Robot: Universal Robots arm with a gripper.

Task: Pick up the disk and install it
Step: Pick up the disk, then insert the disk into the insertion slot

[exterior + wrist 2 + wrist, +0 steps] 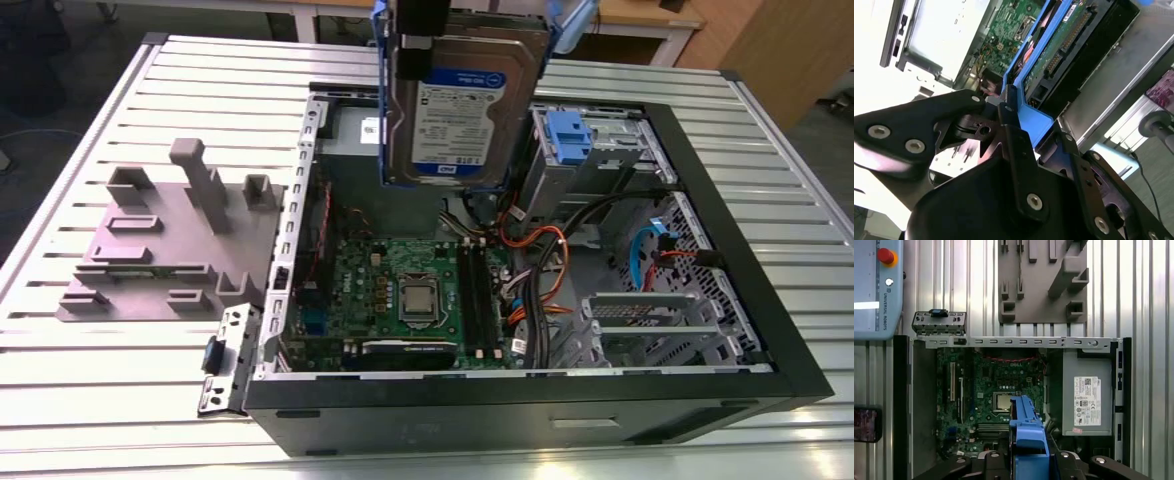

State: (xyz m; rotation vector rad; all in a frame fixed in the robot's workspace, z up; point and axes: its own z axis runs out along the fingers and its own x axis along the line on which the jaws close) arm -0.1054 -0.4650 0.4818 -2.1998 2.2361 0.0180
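Currently disk (461,100) hangs upright above open computer case (534,412), gripper (1009,112) clamped on its blue carrier. Judgement: keep disk vertical, square to drive bay (601,150), clear of orange cables (538,242).

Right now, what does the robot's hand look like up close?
In the second wrist view the gripper is matte black, built from flat, angular linked plates. Its fingers are slim black bars, and round silver screws dot the joints.
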